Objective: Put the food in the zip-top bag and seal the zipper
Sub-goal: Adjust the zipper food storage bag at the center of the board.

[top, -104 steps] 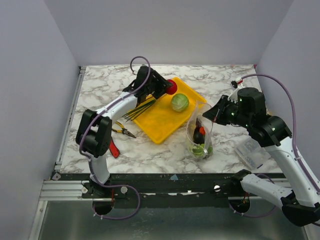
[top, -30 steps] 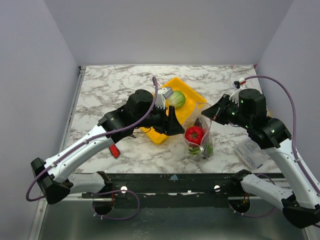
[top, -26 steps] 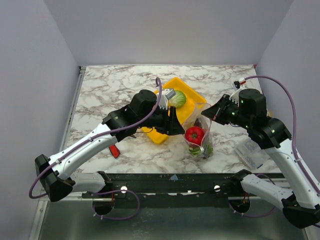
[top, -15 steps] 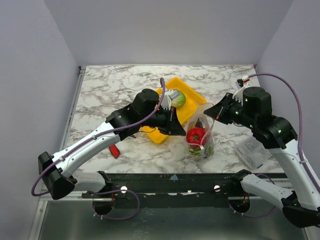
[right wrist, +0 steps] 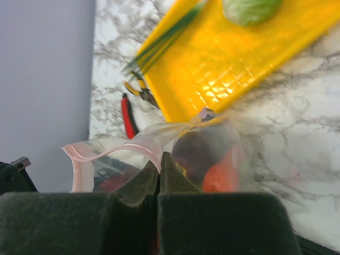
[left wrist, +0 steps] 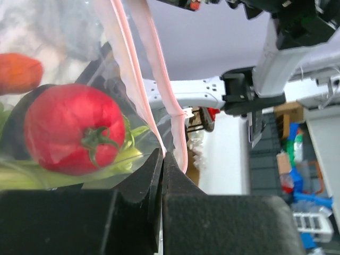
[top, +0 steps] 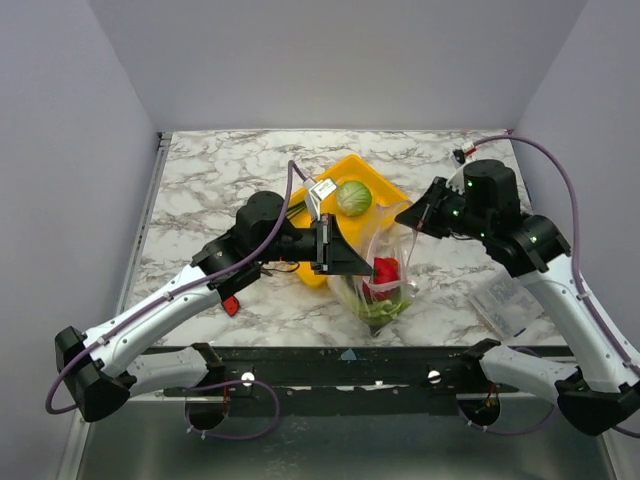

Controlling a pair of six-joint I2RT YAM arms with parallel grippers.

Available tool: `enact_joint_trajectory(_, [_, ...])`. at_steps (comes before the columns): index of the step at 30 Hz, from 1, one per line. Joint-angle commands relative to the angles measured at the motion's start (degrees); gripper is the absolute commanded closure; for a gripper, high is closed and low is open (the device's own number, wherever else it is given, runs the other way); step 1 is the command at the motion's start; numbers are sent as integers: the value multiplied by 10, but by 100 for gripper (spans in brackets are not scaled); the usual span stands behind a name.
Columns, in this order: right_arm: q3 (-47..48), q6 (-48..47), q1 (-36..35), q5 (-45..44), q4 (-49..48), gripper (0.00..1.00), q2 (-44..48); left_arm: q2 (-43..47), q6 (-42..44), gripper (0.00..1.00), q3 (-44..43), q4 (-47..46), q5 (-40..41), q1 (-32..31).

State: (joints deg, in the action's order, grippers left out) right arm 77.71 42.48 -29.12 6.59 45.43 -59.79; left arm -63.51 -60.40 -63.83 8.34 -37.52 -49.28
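Left gripper (left wrist: 162, 155) now clamped on floppy clear zip-top bag (top: 382, 243), right gripper (right wrist: 159, 159) likewise

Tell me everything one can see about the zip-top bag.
The zip-top bag is clear, floppy plastic with a pale pink zipper strip along its mouth, which is unsealed. The left gripper and right gripper, both shut, each pinch its mouth edge. Inside lie a red tomato and green vegetables. It is near the yellow tray.

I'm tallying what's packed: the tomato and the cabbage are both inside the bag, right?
Not quite. The tomato is inside the zip-top bag, but the cabbage lies on the yellow tray beside the bag, as the top external view shows.
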Motion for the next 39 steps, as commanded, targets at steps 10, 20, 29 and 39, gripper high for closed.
enact_joint_trajectory(10, [88, -27, 2, 39, 20, 99, -50, 31, -76, 100, -36, -74, 10, 14])
enact_joint_trajectory(20, [-1, -45, 3, 101, -24, 97, -47, 95, -123, 100, 103, -90, 99, 32])
enact_joint_trajectory(29, [22, -68, 0, 255, -73, 99, -65, 132, -85, 100, 93, -18, 185, 31])
enact_joint_trajectory(39, [116, -90, -138, 257, -60, 99, -179, 220, -90, 100, 124, -27, 285, 13])
